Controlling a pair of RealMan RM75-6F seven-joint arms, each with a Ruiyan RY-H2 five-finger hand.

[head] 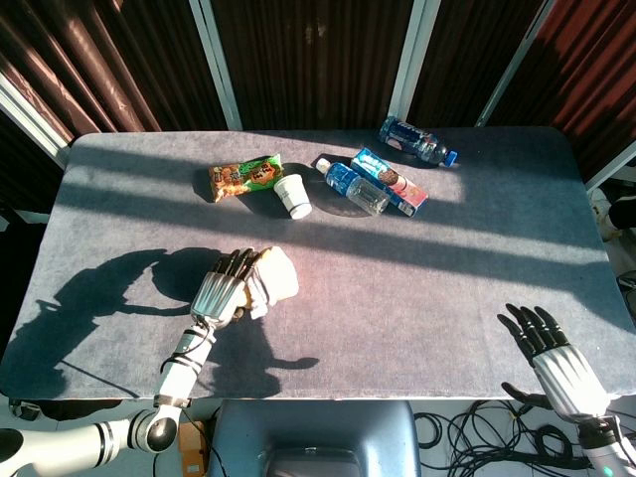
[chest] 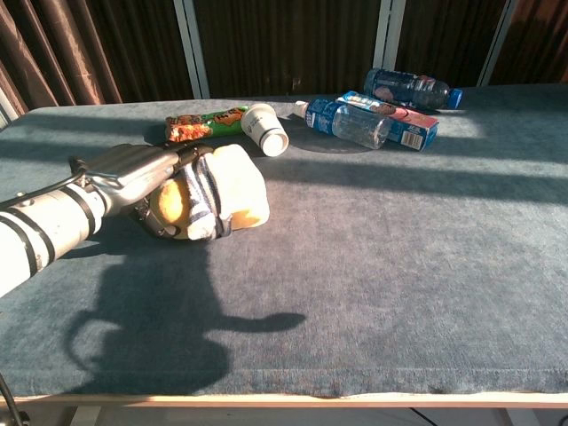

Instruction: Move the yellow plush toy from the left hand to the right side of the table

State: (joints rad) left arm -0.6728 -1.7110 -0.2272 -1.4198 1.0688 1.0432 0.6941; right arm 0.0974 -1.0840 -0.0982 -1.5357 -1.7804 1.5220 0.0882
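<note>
The yellow plush toy (head: 275, 275) lies low over the grey table (head: 397, 298) at its front left, pale yellow in the sunlight. My left hand (head: 224, 286) grips it from the left, dark fingers wrapped over its top; in the chest view the left hand (chest: 169, 191) clasps the plush toy (chest: 240, 191) with fingers curled around its near side. My right hand (head: 552, 353) hovers at the table's front right corner, fingers spread, holding nothing. It does not show in the chest view.
Along the back of the table lie a snack packet (head: 243, 176), a tipped white cup (head: 293, 196), a clear water bottle (head: 355, 189), a blue box (head: 393, 182) and a second bottle (head: 417, 142). Cables (head: 477, 437) trail below the front edge.
</note>
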